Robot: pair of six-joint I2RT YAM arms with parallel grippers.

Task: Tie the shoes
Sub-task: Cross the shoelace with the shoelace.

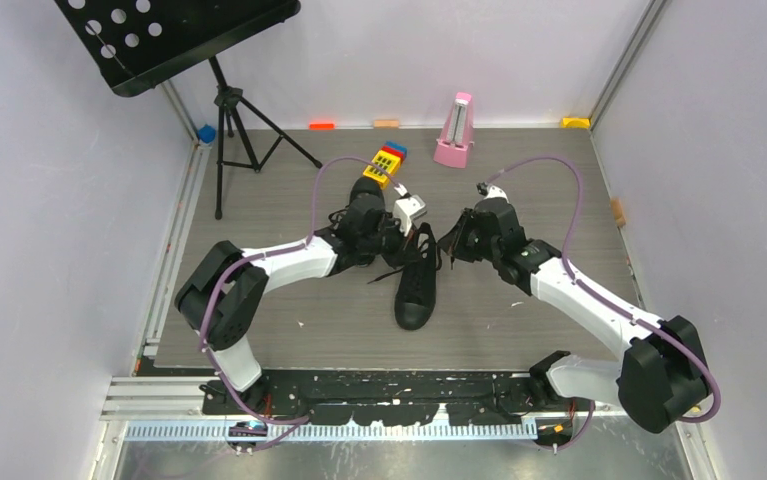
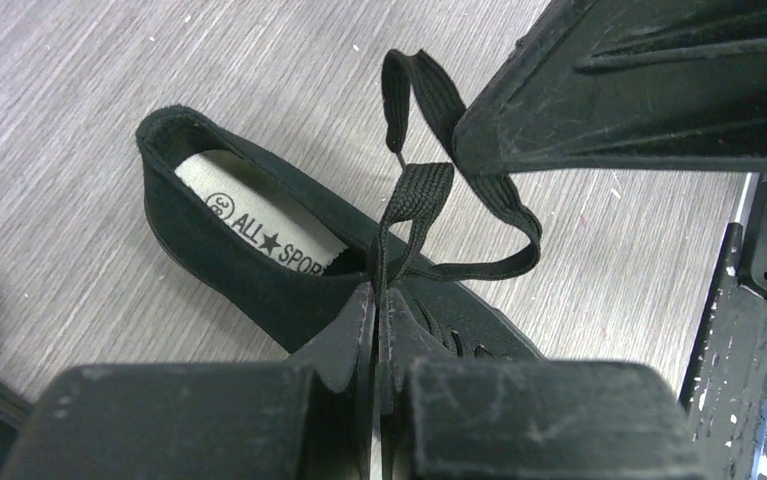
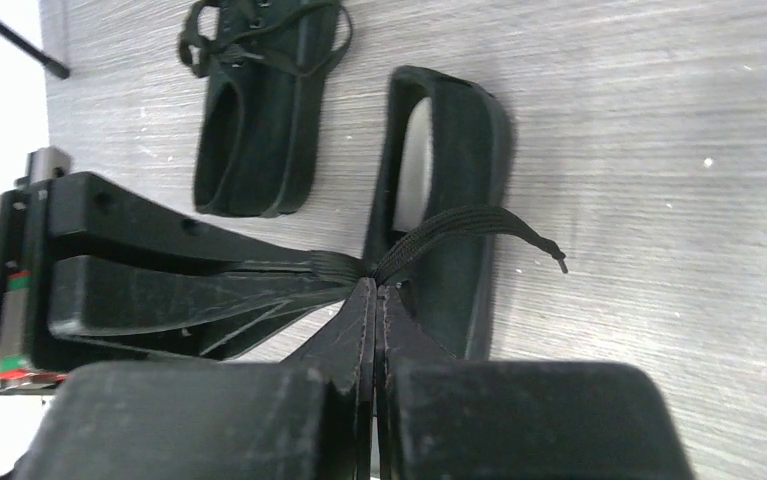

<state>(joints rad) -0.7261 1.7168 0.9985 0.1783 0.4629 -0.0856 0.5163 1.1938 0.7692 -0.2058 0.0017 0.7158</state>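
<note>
One of the black shoes [image 1: 418, 288] lies mid-table, toe towards the arms; its grey insole [image 2: 259, 225] shows in the left wrist view. My left gripper [image 1: 411, 243] is shut on a black lace [image 2: 414, 200] just above the shoe's opening [image 2: 229, 270]. From the other side, my right gripper [image 1: 451, 245] is shut on a lace [image 3: 459, 222] whose tip hangs free over the shoe [image 3: 459, 170]. The two sets of fingertips almost meet; the left fingers [image 3: 179, 280] and right fingers [image 2: 639, 90] show in each other's views. The other shoe [image 3: 259, 110] lies beside it, mostly hidden under the left arm from above.
A black music stand [image 1: 174, 40] on a tripod [image 1: 234, 130] stands at the back left. A pink metronome [image 1: 456, 130] and a yellow toy with coloured blocks [image 1: 386, 163] sit behind the shoes. Small blocks [image 1: 321, 125] line the back wall.
</note>
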